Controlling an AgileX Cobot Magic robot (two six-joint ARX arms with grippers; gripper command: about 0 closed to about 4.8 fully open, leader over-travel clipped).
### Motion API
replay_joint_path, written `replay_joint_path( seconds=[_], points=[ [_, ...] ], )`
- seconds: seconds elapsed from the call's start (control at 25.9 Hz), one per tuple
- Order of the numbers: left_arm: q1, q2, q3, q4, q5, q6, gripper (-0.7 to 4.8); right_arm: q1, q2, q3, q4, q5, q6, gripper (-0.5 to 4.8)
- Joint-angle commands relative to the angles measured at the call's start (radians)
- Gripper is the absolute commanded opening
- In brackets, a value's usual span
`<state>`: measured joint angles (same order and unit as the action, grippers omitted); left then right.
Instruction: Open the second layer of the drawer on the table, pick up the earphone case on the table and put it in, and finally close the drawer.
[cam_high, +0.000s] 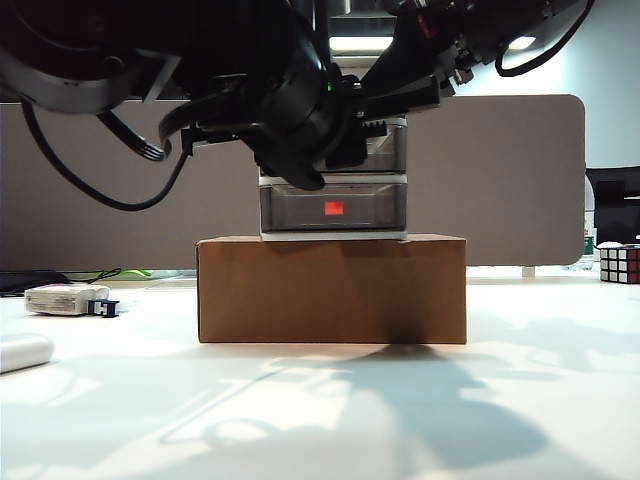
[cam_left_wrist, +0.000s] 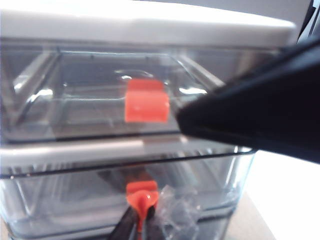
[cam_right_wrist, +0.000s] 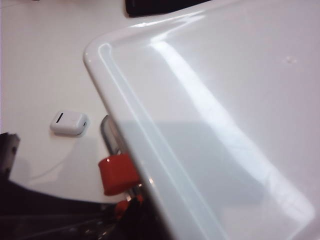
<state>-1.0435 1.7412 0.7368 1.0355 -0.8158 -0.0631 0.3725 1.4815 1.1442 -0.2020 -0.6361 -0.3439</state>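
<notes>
Here, the drawer stands on a brown cardboard box toward the back of the white bench, near its middle. Both arms crowd its upper tiers in the exterior view, so only the bottom drawer with its red-orange handle shows plainly there. The left wrist view fills what that camera misses: the second layer sits just below the top drawer, and the left gripper has its dark fingertips closed on the second layer's orange tab handle, holding it between them. A black part of the other arm cuts across that picture, in front of the top drawer.

The right wrist view looks down over the unit's glossy white top, showing an orange handle jutting past its edge. The right gripper appears only as dark shapes at the picture's margin; whether its jaws are apart or together cannot be told. Only this view shows the earphone case whole, lying on the bare bench apart from the unit; the exterior view catches it cropped at the bench's left edge. Farther back on the left lies a white-grey block with a black plug; a colour-tiled puzzle cube sits at the right edge.
</notes>
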Motion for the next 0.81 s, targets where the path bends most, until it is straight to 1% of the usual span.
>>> replay_joint_path(
  seconds=[0.04, 0.08, 0.27, 0.46, 0.54, 0.62, 0.66, 0.7, 0.73, 0.77, 0.81],
  points=[
    [-0.037, -0.003, 0.005, -0.009, -0.059, 0.006, -0.06, 0.000, 0.003, 0.005, 0.057, 0.014, 0.019, -0.05],
    [-0.054, -0.003, 0.005, -0.021, -0.086, 0.007, -0.06, 0.000, 0.006, 0.005, 0.071, 0.018, 0.034, -0.05],
    [-0.114, -0.004, 0.001, -0.055, -0.139, 0.003, -0.06, 0.000, 0.011, 0.005, 0.077, 0.033, 0.037, -0.05],
    [-0.202, -0.016, -0.009, -0.072, -0.220, 0.004, -0.06, 0.000, 0.011, 0.005, 0.072, 0.033, 0.037, -0.05],
    [-0.222, -0.020, -0.018, -0.072, -0.242, 0.003, -0.06, 0.000, 0.011, 0.005, 0.072, 0.032, 0.037, -0.05],
    [-0.223, -0.020, -0.025, -0.073, -0.246, 0.003, -0.05, 0.000, 0.011, 0.005, 0.072, 0.031, 0.037, -0.05],
    [-0.223, -0.020, -0.025, -0.078, -0.247, 0.005, 0.53, 0.000, 0.011, 0.005, 0.071, 0.030, 0.037, -0.05],
    [-0.223, -0.023, -0.025, -0.078, -0.247, 0.007, 1.32, 0.000, 0.011, 0.005, 0.070, 0.029, 0.037, -0.05],
    [-0.227, -0.031, -0.027, -0.085, -0.248, 0.012, 1.87, 0.000, 0.011, 0.005, 0.068, 0.028, 0.037, -0.05],
    [-0.247, -0.064, -0.037, -0.137, -0.275, 0.014, 2.11, 0.000, 0.011, 0.005, 0.063, 0.027, 0.037, -0.05],
    [-0.261, -0.087, -0.044, -0.167, -0.299, 0.014, 2.11, 0.000, 0.011, 0.005, 0.056, 0.028, 0.037, -0.05]
  ],
)
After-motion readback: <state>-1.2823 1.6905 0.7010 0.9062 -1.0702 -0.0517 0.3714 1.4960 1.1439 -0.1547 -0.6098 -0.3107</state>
